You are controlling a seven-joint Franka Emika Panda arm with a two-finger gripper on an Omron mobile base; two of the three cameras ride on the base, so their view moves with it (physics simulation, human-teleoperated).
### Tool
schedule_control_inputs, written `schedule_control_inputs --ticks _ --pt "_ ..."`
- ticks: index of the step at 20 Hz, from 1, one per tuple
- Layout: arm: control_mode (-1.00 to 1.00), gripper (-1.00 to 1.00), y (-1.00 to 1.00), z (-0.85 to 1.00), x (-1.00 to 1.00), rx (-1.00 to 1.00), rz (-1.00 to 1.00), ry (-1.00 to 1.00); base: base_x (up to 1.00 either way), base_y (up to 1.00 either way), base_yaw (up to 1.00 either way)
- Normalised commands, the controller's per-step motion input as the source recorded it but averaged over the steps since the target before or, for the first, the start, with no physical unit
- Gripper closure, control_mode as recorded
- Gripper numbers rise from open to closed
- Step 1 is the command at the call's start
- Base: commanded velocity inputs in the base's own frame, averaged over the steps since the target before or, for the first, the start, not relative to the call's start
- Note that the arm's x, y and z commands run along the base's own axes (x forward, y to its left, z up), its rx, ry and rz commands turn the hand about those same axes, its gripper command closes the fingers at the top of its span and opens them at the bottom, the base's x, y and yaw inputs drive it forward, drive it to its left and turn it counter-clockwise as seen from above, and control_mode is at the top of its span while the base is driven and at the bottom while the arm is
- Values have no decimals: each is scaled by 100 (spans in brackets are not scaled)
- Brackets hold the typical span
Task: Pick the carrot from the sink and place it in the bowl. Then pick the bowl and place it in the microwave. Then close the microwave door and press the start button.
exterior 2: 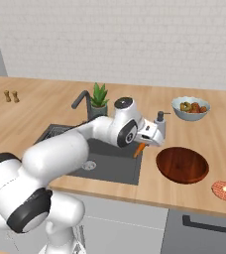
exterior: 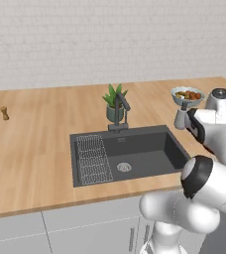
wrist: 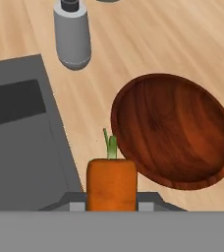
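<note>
Carrot (wrist: 111, 183) is hanging clamped in the jaws above the counter (exterior 2: 184, 193), between the sink (exterior 2: 116, 166) edge and the bowl (exterior 2: 182, 164). Releasing now is risking a miss, since the carrot is not yet reaching over the bowl's rim.

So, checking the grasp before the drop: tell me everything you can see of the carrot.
The carrot is a short orange stick with a thin green stem, gripped between the gripper fingers. It hangs tilted above the sink edge beside the bowl, touching nothing else.
</note>
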Motion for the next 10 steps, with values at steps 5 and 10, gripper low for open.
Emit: schedule_control_inputs --ticks 5,10 --pt "-100 100 -66 -1 0 4 -1 1 0 0 0" --pt "-100 100 -49 -13 2 0 0 0 0 0 0"
